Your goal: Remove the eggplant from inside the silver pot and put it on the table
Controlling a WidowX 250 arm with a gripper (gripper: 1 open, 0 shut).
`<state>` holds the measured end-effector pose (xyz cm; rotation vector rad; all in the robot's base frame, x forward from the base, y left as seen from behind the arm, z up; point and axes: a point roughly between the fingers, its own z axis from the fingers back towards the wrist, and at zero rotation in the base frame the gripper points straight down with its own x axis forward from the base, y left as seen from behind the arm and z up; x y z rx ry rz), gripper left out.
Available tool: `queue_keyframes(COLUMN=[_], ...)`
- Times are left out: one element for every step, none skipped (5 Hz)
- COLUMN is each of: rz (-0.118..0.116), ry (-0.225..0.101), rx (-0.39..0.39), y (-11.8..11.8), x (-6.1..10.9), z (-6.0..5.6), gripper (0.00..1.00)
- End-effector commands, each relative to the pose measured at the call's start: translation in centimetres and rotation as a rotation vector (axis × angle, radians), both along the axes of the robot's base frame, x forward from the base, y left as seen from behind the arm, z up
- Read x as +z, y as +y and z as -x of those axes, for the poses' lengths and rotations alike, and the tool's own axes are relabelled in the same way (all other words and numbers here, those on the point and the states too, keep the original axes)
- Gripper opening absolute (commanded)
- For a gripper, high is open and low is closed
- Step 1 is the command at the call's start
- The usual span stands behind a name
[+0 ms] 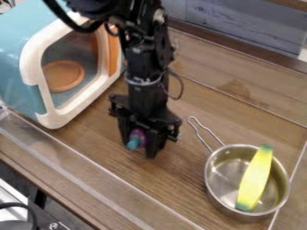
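Small glossy purple toy eggplant (142, 139) with teal cap, mostly hidden, upright just above the brown wood-grain table (240, 90), mid-table. Round shiny silver pot (245, 178) with thin wire loop handle sits upright near the front-right corner.

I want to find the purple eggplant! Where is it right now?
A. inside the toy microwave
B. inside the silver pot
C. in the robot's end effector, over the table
C: the eggplant sits pinched in the end effector, left of the silver pot.
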<state>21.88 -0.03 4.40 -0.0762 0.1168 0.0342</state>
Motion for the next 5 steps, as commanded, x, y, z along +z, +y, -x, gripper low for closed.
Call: queue_keyframes(rz=[0.009, 0.017, 0.025, 0.032, 0.038], ry=[-0.035, -0.026, -0.012, 0.002, 0.014], rx=[0.021, 0.031, 0.005, -0.017, -0.082], y=[-1.0, -2.0, -2.6, -3.0, -4.0], x=[1.6, 1.9, 1.8, 1.8, 1.6], z=[-1.7, -2.5, -2.8, -2.9, -2.7], gripper=[0.00, 0.00, 0.00, 0.00, 1.00])
